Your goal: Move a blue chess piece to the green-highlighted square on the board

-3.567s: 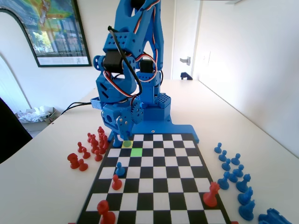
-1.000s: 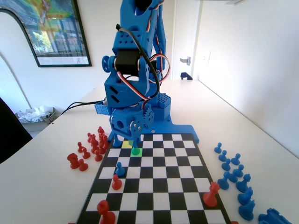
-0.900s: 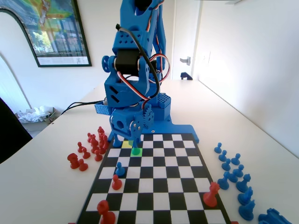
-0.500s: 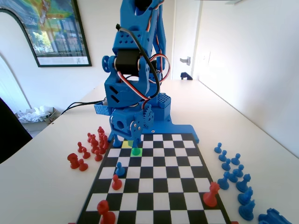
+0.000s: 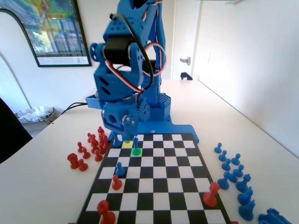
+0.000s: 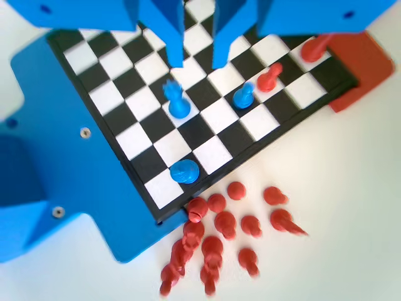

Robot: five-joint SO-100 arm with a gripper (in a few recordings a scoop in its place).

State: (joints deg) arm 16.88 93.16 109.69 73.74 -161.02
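A blue plastic robot arm stands at the far end of a flat black-and-white chequered board (image 5: 154, 186) with a black frame edge, seen along its length in the fixed view. Its two-finger blue gripper (image 6: 197, 59) hangs above the board with its jaws parted and nothing between them; in the wrist view the two blue jaws come down from the top edge with bare squares showing in the gap. Just below that gap in the wrist view, a small slim blue plastic chess piece (image 6: 177, 100) with a round base and narrow top stands upright, free of both jaws. In the fixed view the same piece (image 5: 135, 143) stands on the single bright green square (image 5: 136, 151), in the second row from the far end, left of centre. A yellow-lit square (image 5: 126, 144) lies just beyond it, diagonally to the far left, under the gripper (image 5: 125, 135). A stubbier round-headed blue pawn (image 5: 120, 170) stands nearer on the left side of the board, with a small red pawn (image 5: 117, 182) just in front of it. A cluster of loose red pieces (image 5: 91, 147) lies on the white table (image 5: 42, 186) left of the board, and a group of blue pieces (image 5: 233, 179) lies on the right.
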